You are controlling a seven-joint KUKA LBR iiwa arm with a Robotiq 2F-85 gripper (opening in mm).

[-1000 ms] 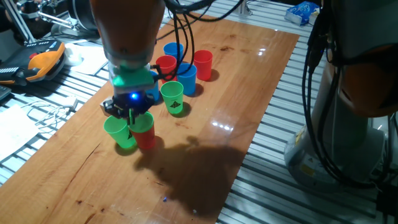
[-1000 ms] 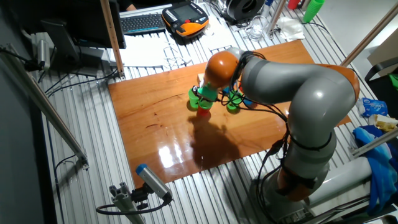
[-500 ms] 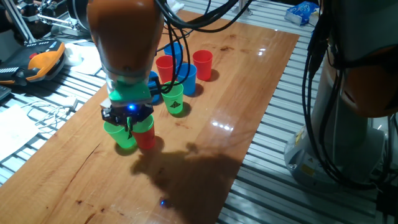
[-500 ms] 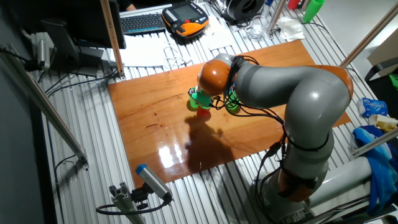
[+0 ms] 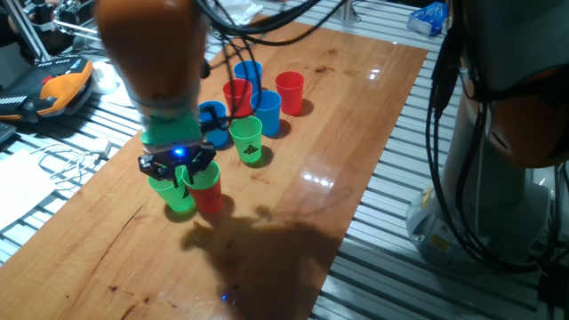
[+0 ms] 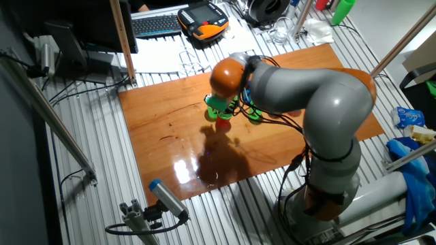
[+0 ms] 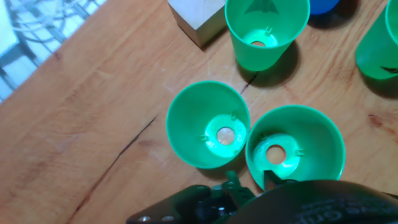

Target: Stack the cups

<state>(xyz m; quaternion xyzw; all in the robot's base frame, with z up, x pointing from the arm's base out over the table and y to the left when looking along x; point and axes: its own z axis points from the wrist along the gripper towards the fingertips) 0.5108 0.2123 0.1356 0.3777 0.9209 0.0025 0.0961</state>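
On your wooden table [image 5: 356, 133], the gripper [image 5: 178, 166] hangs low over a green cup [image 5: 177, 194] and a red cup [image 5: 209, 192] that stand touching. Behind them you see a marked green cup [image 5: 247, 140], two blue cups [image 5: 267, 112], two red cups [image 5: 290, 92] and a further blue cup [image 5: 213, 117], clustered closely.

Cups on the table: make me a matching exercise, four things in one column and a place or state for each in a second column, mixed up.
Things:
1. tool
2. wooden cube
3. marked green cup
4. outermost red cup

Places or states:
a. upright, dark mark on its side
b. right end of the cluster, one fixed view
c. just above the nearest green cup
d. pale, at the hand view's top edge

Pairs: 1-c, 2-d, 3-a, 4-b
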